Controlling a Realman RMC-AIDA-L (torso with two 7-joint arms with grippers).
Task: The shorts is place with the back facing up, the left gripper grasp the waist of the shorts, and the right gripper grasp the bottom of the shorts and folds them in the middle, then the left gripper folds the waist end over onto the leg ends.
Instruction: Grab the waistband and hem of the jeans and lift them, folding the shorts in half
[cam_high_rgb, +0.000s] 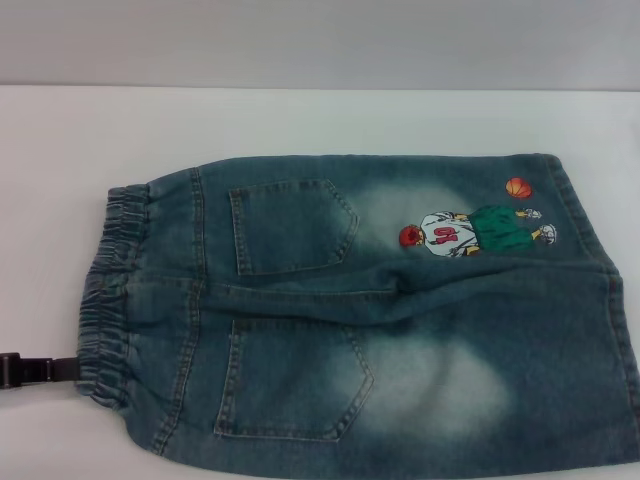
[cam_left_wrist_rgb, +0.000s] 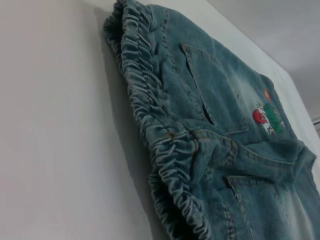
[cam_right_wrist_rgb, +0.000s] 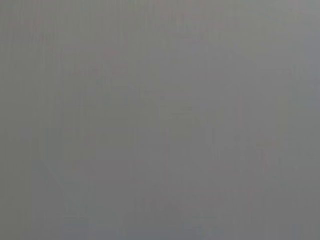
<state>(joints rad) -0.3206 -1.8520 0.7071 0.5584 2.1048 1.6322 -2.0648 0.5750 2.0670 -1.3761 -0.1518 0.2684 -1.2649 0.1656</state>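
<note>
Near edge of the shorts (cam_high_rgb: 400, 330) runs off the bottom of my head view, denim flat on the white surface (cam_high_rgb: 60, 150), back side up, both patch pockets showing. Waist (cam_high_rgb: 110, 290) points left, leg ends (cam_high_rgb: 590, 250) right, the embroidered player (cam_high_rgb: 470, 232) and orange ball (cam_high_rgb: 518, 187) on the far leg. My left tool (cam_high_rgb: 30, 369) pokes in low at the left edge, tip right at the near corner of the waist band; it's clenched, but can't tell if it has cloth yet. Left wrist view looks straight along the ruched waist (cam_left_wrist_rgb: 150, 115), close in. Right tool isn't in the head view, and its wrist view is blank grey, so no read on it. I'd call this the first step: left arm reaching for the waist grab, nothing folded. Next I need the left tool clamped on the band and the right arm brought in to the hems before the lengthwise fold.
</note>
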